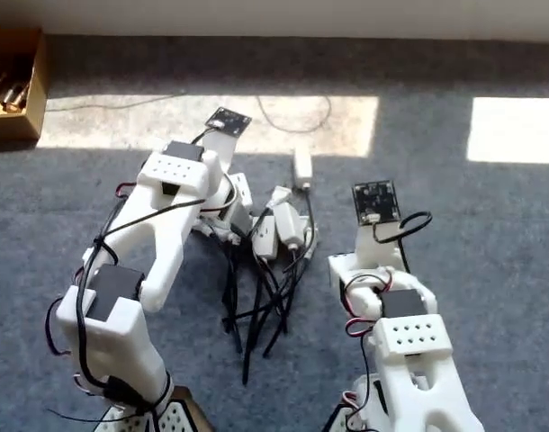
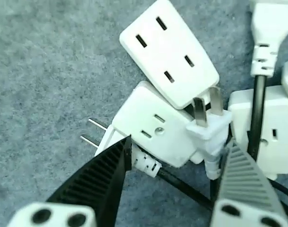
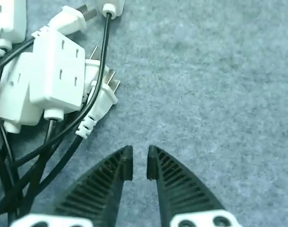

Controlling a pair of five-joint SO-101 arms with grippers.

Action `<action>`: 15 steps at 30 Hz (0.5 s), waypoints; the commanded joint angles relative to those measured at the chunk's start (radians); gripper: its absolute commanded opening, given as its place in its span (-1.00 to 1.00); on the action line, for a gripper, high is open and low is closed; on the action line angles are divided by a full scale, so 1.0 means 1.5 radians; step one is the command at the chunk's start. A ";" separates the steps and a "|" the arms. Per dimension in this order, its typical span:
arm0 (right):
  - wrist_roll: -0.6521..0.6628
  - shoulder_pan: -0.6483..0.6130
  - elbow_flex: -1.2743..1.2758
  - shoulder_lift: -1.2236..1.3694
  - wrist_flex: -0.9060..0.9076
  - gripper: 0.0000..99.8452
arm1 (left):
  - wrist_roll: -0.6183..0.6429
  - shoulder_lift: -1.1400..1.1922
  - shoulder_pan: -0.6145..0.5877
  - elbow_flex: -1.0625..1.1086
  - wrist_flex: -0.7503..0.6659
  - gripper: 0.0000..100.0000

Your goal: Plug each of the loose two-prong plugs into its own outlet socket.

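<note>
- Left claw [image 2: 179, 142] stands wide, one black finger and one grey, gripping nothing. In the gap sit an outlet block [image 2: 153, 127] and a two-prong plug [image 2: 211, 130], touching each other. The plug's prongs point away from the claw toward a second outlet block [image 2: 167, 52] just beyond.
- Risk: closing from here probably catches block and plug together, since both fill the gap. The plug could twist or squirt out sideways.
- Black cord [image 2: 182, 184] runs under the gap, near the claw's base. A low grip could pinch it and drag the whole heap [image 1: 279, 229].
- Spare plug [image 2: 105, 141] pokes out just outside the black finger, prongs bare. That finger may knock it as it closes.
- Right claw [image 3: 139, 161] is narrow, with a slim gap and nothing in it, over bare carpet [image 3: 219, 85]. The nearest loose plug [image 3: 102, 99] lies ahead and off to the heap side, against a socket block [image 3: 56, 78], with cords crossing it.
- Risk: this claw must widen first. Snagged cords could pull neighbouring pieces along.
- The blocks lie loose. My guess is that an unbraced block slides away under any push on the prongs.
- Both arms crowd one heap, so a collision looks possible.
</note>
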 commanded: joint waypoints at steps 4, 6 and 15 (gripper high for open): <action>-0.002 -0.004 0.014 -0.021 -0.001 -0.86 | 0.001 0.112 0.004 -0.068 -0.019 -0.45; -0.002 -0.004 0.014 -0.021 -0.001 -0.86 | 0.003 0.151 0.005 -0.106 -0.018 -0.45; -0.002 -0.005 0.014 -0.021 -0.001 -0.86 | 0.004 0.216 -0.028 -0.273 0.095 -0.45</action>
